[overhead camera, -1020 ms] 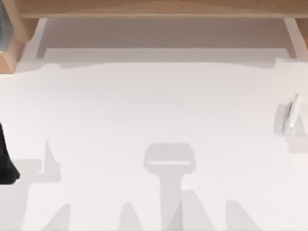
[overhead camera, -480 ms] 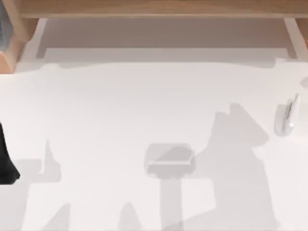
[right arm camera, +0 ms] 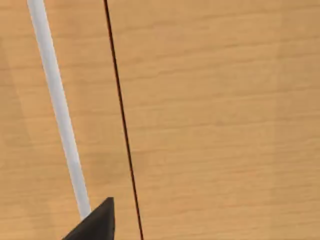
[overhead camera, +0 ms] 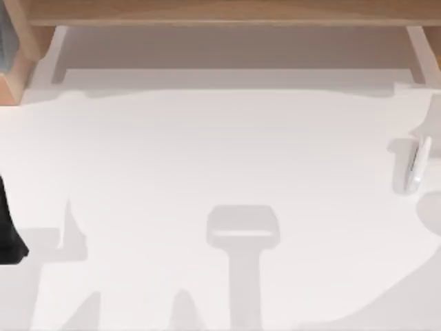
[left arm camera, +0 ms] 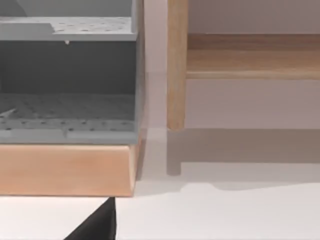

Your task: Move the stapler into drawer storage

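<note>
Lying near table's [overhead camera: 207, 152] right edge: slim white rounded stapler [overhead camera: 415, 165].

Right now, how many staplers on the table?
1. The stapler lies near the table's right edge in the top view, apart from the wooden furniture along the far side. More could sit past the picture's edges.

A rendered office-style desk set-up with wooden storage furniture.

A plain white tabletop [overhead camera: 207, 158] runs under a light wooden shelf frame [overhead camera: 220, 12] along its far edge; at the far left corner a wood-framed cabinet [left arm camera: 67, 170] holds grey perforated drawer trays [left arm camera: 67, 107]. A small white stapler [overhead camera: 415, 165] near the right edge adds the desk-work note.
</note>
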Motion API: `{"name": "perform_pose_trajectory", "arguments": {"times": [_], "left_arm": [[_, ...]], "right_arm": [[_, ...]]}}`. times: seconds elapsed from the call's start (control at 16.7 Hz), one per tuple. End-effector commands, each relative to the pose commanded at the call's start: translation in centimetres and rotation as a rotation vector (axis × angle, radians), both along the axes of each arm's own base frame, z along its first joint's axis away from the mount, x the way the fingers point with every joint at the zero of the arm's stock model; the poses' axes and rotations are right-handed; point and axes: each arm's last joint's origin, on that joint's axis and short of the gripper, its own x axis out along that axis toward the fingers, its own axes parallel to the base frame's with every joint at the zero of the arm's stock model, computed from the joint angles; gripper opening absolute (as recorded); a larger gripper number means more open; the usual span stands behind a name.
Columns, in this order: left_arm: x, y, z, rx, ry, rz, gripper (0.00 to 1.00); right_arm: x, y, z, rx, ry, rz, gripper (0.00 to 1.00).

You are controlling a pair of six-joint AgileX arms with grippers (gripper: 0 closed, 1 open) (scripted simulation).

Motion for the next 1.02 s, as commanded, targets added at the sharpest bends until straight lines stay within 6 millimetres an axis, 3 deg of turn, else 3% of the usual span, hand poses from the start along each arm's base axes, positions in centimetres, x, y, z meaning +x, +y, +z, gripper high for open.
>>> {"name": "perform_pose_trajectory", "arguments": {"times": [0.18,0.3,0.66,1.02], "left_arm": [[0.0,0.0,0.0,0.000,0.000,0.000,1.00],[0.0,0.0,0.0,0.000,0.000,0.000,1.00],[0.0,0.0,0.0,0.000,0.000,0.000,1.00],[0.0,0.0,0.0,0.000,0.000,0.000,1.00]], "right_arm": [[1.0,-0.7,-3.9,-0.069,0.035,0.041,1.00],[1.2,-0.8,-5.1,-0.089,0.045,0.057,1.00],[1.3,-0.6,-5.3,-0.088,0.049,0.062,1.00],[3.5,-0.8,-5.2,-0.091,0.046,0.060,1.00]]}}
